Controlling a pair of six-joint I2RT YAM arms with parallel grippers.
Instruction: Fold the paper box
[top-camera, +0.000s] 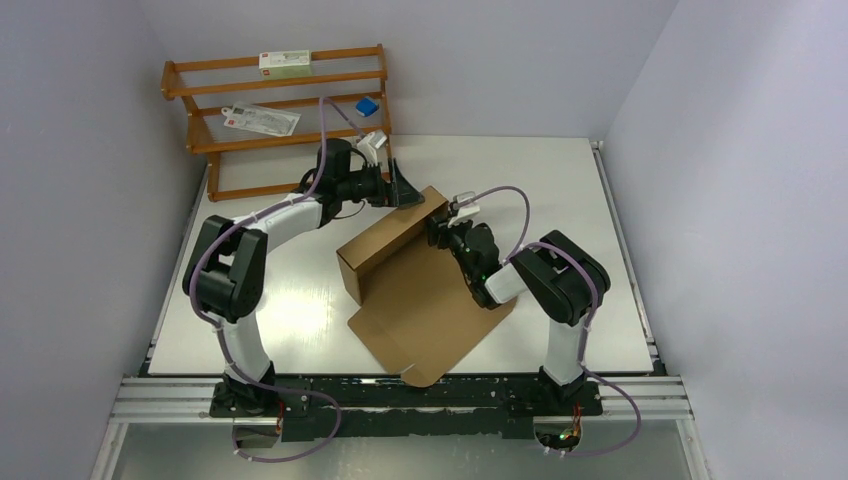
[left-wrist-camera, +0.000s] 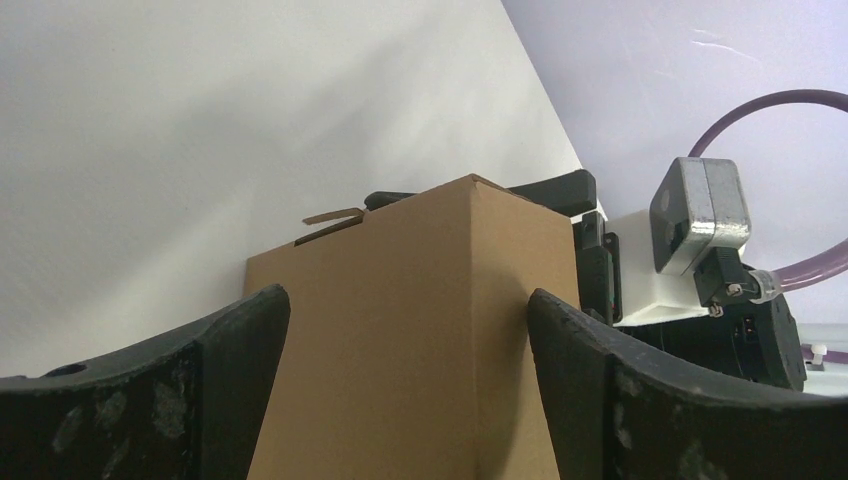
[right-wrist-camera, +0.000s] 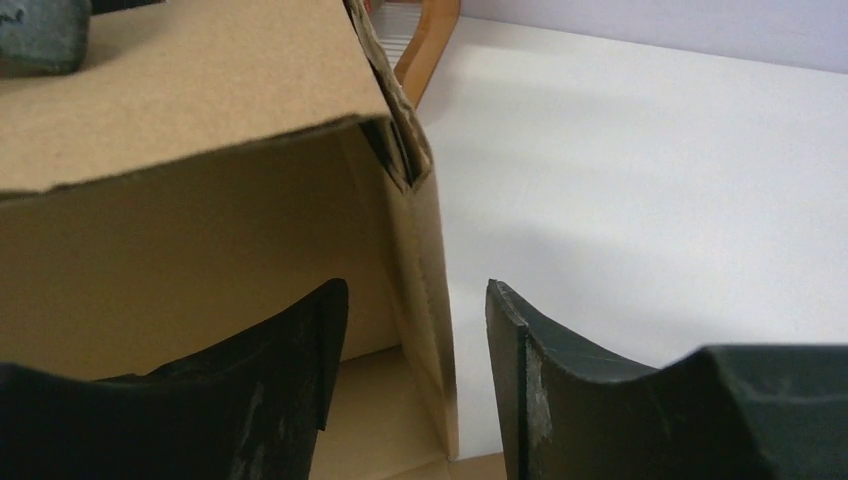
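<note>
Paper box, partly erected, on the counter, just nearer the arm bases than the wooden rack. Done: the end towards the rack stands up as a hollow rectangular section with creased corners. Left to do: the large panel on the side away from the rack lies flat, its rounded flap unturned. By this showing, about half the folding is outstanding, the closing included. Left gripper, at the box corner nearest the rack, is released, its fingers spread wide to either side of that corner. Right gripper, at the same end of the raised section, is likewise released. Its fingers straddle a side wall without pinching it.
</note>
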